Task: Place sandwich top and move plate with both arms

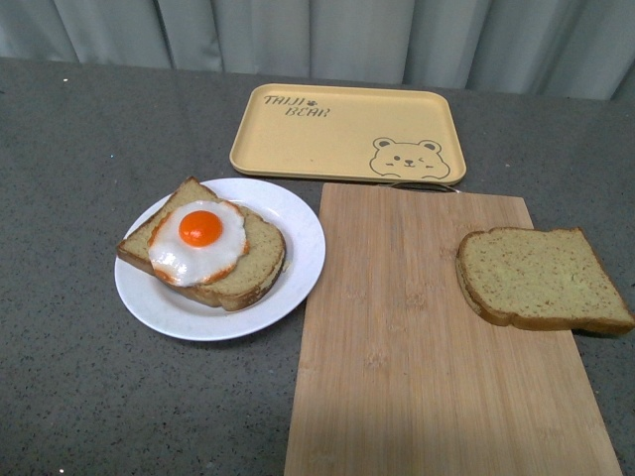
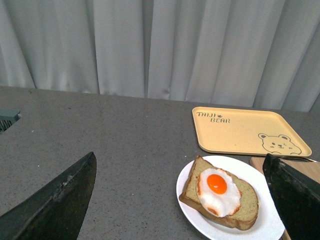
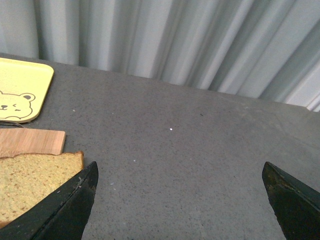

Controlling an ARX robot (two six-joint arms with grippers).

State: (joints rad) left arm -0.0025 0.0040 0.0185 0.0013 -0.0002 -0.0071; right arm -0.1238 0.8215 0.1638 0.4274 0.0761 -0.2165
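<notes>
Item one, your left gripper (image 2: 180, 157): the jaws stand wide apart with nothing between them, hanging above the grey table (image 1: 79, 149), with the plate low between the two dark fingers (image 2: 60, 200) in its wrist view. Item two, your right gripper (image 3: 180, 165): likewise spread and empty, over bare table, and one finger shows just beside a corner of the plain slice in its wrist view. Neither arm shows in the front view. Item three, the sandwich top (image 1: 541, 276): one plain brown slice with a darker crust, lying flat on the right side of the wooden cutting board (image 1: 417, 337), its right part reaching past the board's edge. Item four, the plate (image 1: 298, 233): round and white, on the table at the board's left side, its rim at the board's edge; whether they touch you cannot tell. Item five, on the plate: a second bread slice (image 1: 253, 270), carrying a fried egg (image 1: 200, 241) with the yolk up. Item six, a yellow tray (image 1: 337, 129) with a bear drawing: behind the board and plate, nothing on it. Item seven, a pale curtain (image 1: 298, 30) along the table's far edge.
</notes>
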